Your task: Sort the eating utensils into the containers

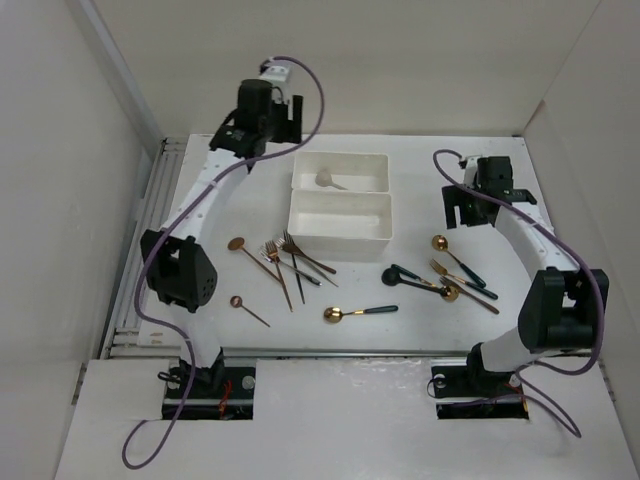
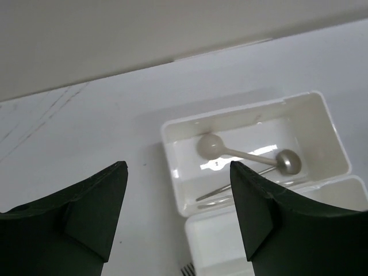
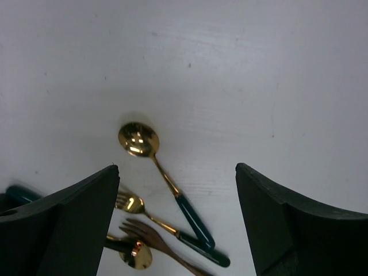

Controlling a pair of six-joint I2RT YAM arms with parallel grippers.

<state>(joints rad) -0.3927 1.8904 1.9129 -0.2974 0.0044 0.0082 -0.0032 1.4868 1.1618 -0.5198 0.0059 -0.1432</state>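
Note:
Two joined white trays stand mid-table, the far tray [image 1: 340, 168] and the near tray [image 1: 340, 222]. The far tray [image 2: 172, 129] holds a pale spoon [image 2: 210, 145] and what looks like a second greyish spoon [image 2: 287, 162]. My left gripper [image 1: 283, 122] [image 2: 178, 164] is open and empty, above the table just left of the far tray. My right gripper [image 1: 466, 205] [image 3: 176, 168] is open and empty, above a gold spoon with a dark handle [image 3: 138, 141] [image 1: 440, 242]. A gold fork [image 3: 129, 202] and a copper fork [image 3: 144, 233] lie beside it.
Copper spoons [image 1: 237, 243] [image 1: 236, 301] and copper forks [image 1: 278, 258] lie left of the near tray. A gold spoon [image 1: 345, 313] and a black spoon [image 1: 392, 277] lie in front of it. White walls enclose the table on three sides.

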